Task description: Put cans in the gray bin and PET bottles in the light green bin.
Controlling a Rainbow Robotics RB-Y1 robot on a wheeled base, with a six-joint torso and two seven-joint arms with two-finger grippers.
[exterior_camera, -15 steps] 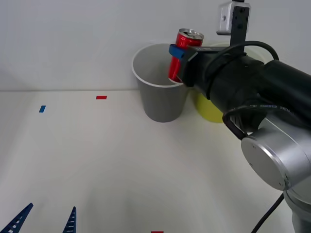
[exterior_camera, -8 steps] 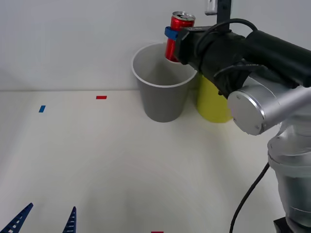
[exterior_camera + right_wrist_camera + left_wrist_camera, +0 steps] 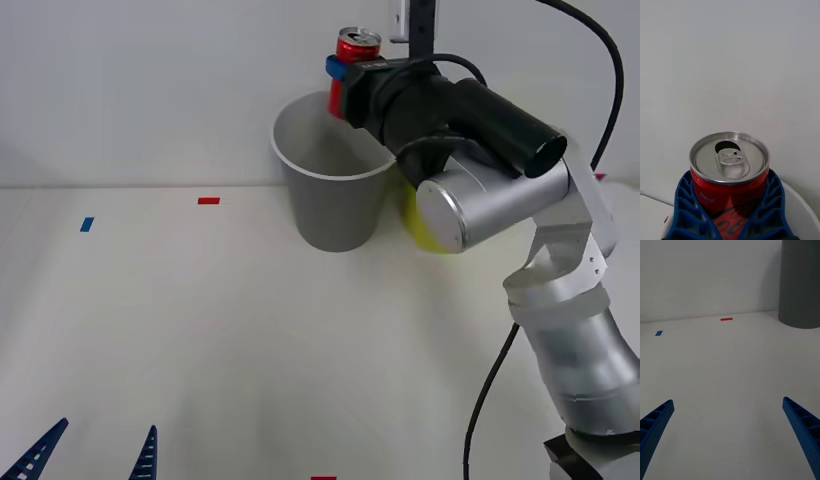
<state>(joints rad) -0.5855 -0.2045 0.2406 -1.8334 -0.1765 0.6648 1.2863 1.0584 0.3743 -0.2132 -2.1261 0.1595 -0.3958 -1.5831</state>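
The right gripper (image 3: 343, 82) is clamped on the red can (image 3: 352, 66), its blue ribbed fingers (image 3: 688, 210) pressed against both sides of the can's body. It holds the can upright in the air above the back rim of the gray bin (image 3: 330, 200), toward the bin's one o'clock edge as seen from the front. From the right wrist camera the can's silver top and pull tab (image 3: 732, 163) face up, with the drinking hole open, and the pale curve of a bin rim passes just beneath the fingers.

The gray bin stands upright on the white table (image 3: 250, 340) at twelve o'clock from the robot. The light green bin (image 3: 425, 225) stands just beside it at the three o'clock side, mostly hidden behind the right arm.

The left gripper (image 3: 90, 455) is low at the table's near edge, around seven o'clock, with its fingers spread wide and nothing between them. A red marker (image 3: 208, 201) and a blue marker (image 3: 87, 225) lie on the table well to the nine o'clock side of the gray bin.
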